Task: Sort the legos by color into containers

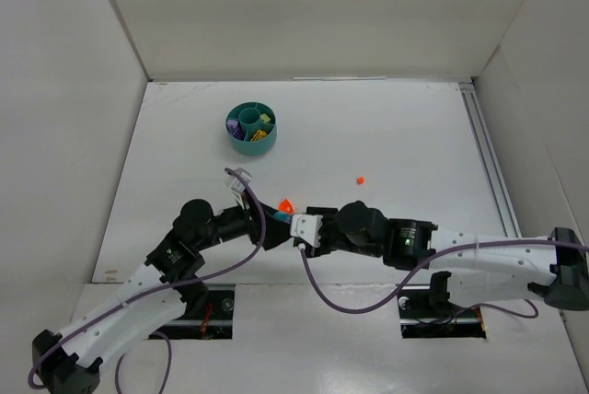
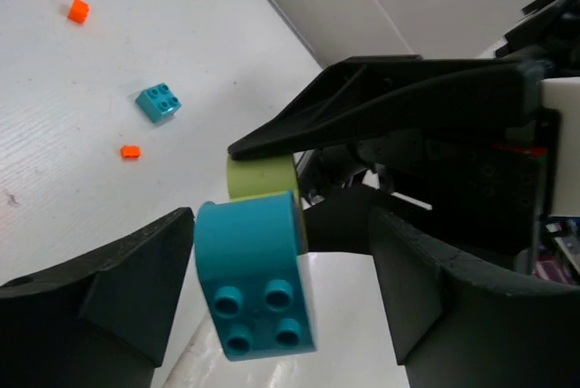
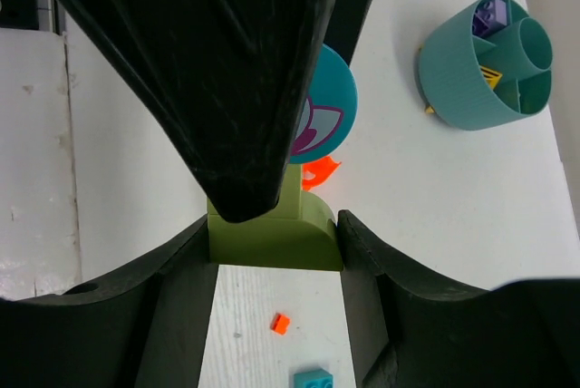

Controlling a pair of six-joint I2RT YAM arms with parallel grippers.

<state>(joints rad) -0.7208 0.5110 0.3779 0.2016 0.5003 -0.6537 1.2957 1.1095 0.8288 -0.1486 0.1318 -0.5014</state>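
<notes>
My right gripper (image 3: 276, 245) is shut on a lime green brick (image 3: 274, 236); a teal piece with a purple print (image 3: 324, 109) sits on the brick's far end. In the left wrist view the same stack shows as a teal studded brick (image 2: 256, 279) with the lime green brick (image 2: 259, 178) behind it. My left gripper (image 2: 281, 266) is open around the teal brick, which sits close to its left finger (image 2: 136, 288). The two grippers meet near the table's front middle (image 1: 283, 219). The teal bowl (image 1: 251, 127) stands at the back left with purple and yellow bits in its sections.
Loose on the table lie an orange piece (image 1: 286, 203), two small orange bits (image 2: 78, 10) (image 2: 130, 151) and a small teal brick (image 2: 158, 102). White walls enclose the table on three sides.
</notes>
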